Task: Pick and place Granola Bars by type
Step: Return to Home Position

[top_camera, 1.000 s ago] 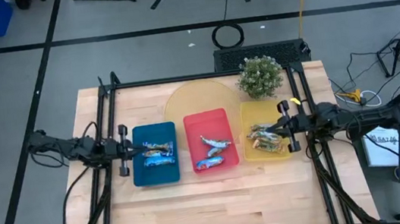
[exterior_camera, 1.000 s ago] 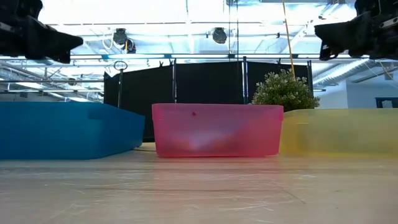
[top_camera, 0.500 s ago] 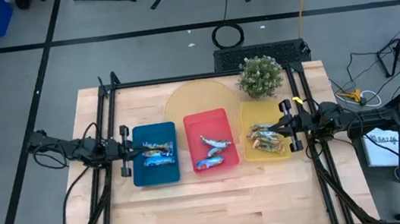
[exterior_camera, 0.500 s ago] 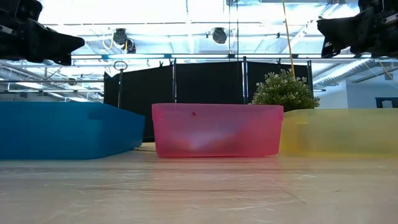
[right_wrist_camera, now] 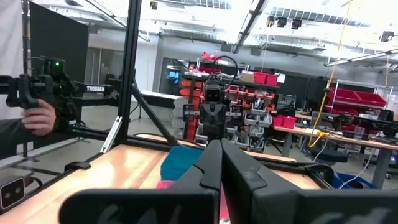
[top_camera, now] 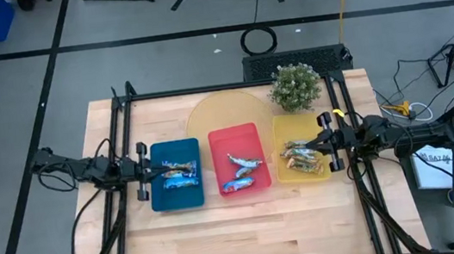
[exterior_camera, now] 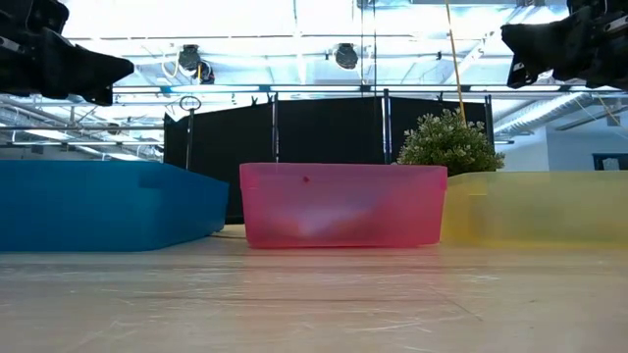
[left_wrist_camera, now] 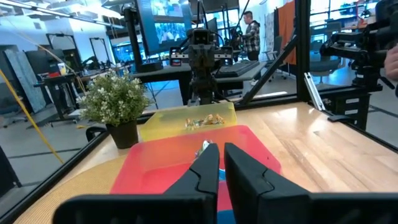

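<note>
Three trays stand in a row: blue (top_camera: 176,194), red (top_camera: 236,143), yellow (top_camera: 304,174). Blue-and-white Granola Bars (top_camera: 177,175) lie in the blue tray. More blue-and-white bars (top_camera: 242,174) lie in the red tray, and tan-green ones (top_camera: 300,158) in the yellow. My left gripper (top_camera: 157,171) hovers level over the blue tray's left rim; in its wrist view (left_wrist_camera: 221,163) a narrow slit shows between the fingertips, and nothing is held. My right gripper (top_camera: 310,147) hovers over the yellow tray's right side, shut and empty (right_wrist_camera: 221,158).
A potted plant (top_camera: 296,86) stands behind the yellow tray, beside a round tan mat (top_camera: 221,110). Black frame rails (top_camera: 120,140) run along both table sides. Bare wood (top_camera: 248,228) lies in front of the trays. A person's hand (right_wrist_camera: 37,115) holds gear beyond the table.
</note>
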You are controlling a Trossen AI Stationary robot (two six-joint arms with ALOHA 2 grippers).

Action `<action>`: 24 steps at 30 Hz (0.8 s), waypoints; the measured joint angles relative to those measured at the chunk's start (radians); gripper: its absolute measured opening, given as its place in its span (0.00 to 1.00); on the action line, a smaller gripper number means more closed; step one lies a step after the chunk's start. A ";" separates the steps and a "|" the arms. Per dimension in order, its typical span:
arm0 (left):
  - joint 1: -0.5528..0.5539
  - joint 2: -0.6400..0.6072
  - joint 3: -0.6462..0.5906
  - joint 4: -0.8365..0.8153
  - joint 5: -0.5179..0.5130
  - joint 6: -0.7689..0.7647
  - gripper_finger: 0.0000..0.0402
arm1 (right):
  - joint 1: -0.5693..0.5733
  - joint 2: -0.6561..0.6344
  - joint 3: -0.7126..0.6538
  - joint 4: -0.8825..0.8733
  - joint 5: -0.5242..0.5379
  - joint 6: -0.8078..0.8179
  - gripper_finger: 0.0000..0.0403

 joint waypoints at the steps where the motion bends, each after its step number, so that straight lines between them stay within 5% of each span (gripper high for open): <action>1: 0.000 0.000 0.000 0.000 0.000 0.000 0.09 | 0.000 0.000 0.000 -0.003 0.000 0.000 0.00; 18: 0.000 0.000 -0.004 0.038 0.000 0.000 0.01 | 0.000 0.000 0.001 -0.007 0.000 0.000 0.00; 24: 0.000 0.000 -0.004 0.041 0.000 0.000 0.07 | 0.000 0.000 0.000 -0.007 0.000 0.000 0.00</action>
